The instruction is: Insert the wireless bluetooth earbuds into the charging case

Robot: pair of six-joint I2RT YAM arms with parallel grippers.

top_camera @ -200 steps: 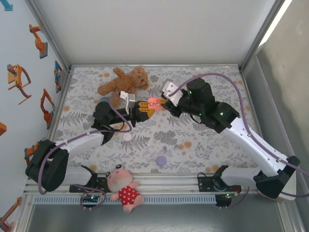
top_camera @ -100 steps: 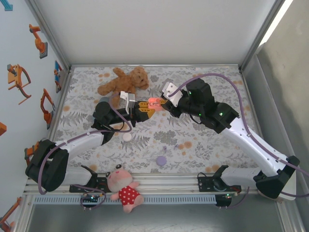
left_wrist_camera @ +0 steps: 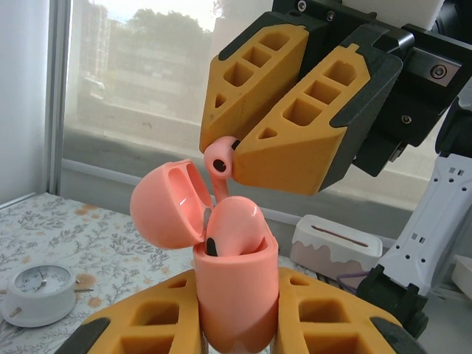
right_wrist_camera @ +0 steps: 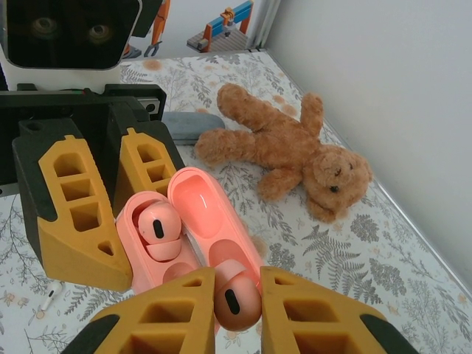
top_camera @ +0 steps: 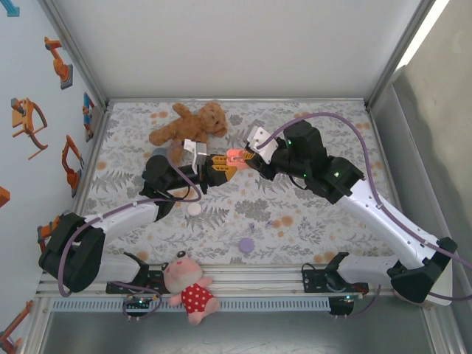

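My left gripper is shut on the pink charging case, holding it upright with its lid swung open. One pink earbud sits in the case. My right gripper is shut on a second pink earbud, just above the case's free slot; in the left wrist view this bud hangs over the opening. The right wrist view looks down into the case, at the seated bud and the lid. From above, both grippers meet at the case.
A brown teddy bear lies behind the grippers. On the cloth nearer the arms are a small white round object, a purple case and a tiny purple bud. A pink doll sits at the front rail.
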